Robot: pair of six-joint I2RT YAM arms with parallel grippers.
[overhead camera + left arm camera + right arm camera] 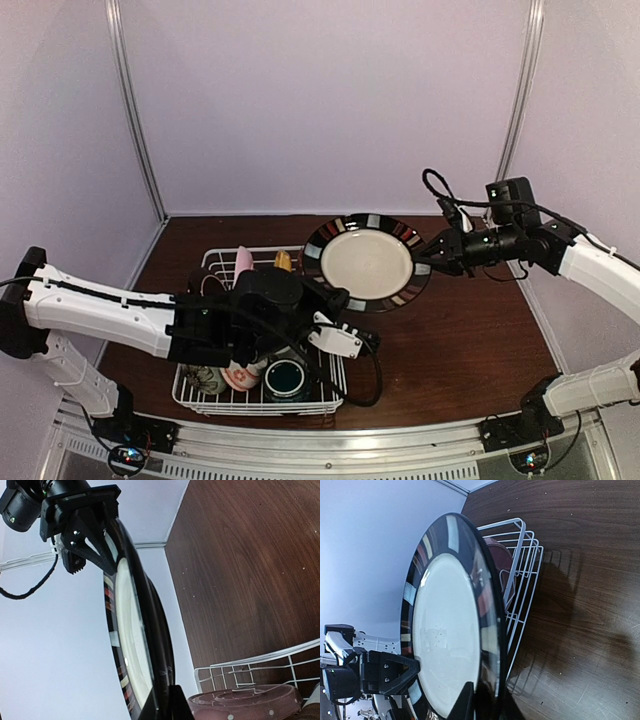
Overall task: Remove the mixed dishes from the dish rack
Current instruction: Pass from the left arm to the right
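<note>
A black-rimmed plate with a cream centre hangs in the air right of the dish rack, tilted toward the camera. My left gripper is shut on its lower left rim; in the left wrist view the fingers pinch the plate edge-on. My right gripper clamps the opposite rim, with a finger on the plate face and the other behind. Other dishes stay in the rack: a pink plate, a yellow plate, a teal mug and floral bowls.
The white wire rack sits on the dark wooden table at front left, with a polka-dot plate in it. Pale walls enclose the table on three sides. My left arm reaches across the rack's top.
</note>
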